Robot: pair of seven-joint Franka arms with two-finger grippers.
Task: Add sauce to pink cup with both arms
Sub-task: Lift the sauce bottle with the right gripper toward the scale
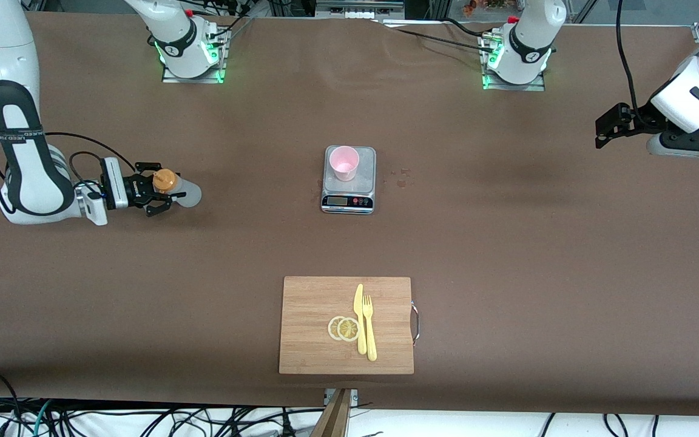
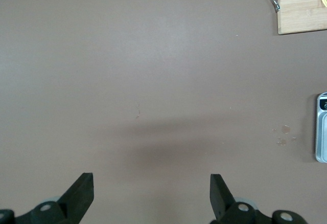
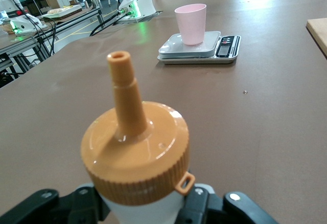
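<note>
Sauce bottle [image 1: 173,188], mid-left of frame, sits between right gripper [image 1: 158,193] fingers closing just under its cap; thin purchase, may slip; left gripper [image 2: 150,193] idles agape, empty.

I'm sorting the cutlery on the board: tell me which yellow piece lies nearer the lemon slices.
The knife: it lies right beside the lemon slices, between them and the fork, whose tines mark it out.

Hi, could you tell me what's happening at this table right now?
The right gripper is around the sauce bottle at the right arm's end of the table, just below its orange cap; the bottle stands on the table. The pink cup sits empty on a kitchen scale mid-table. The left gripper waits open above bare table at its own end. A cutting board with lemon slices, knife and fork lies nearer the camera.
</note>
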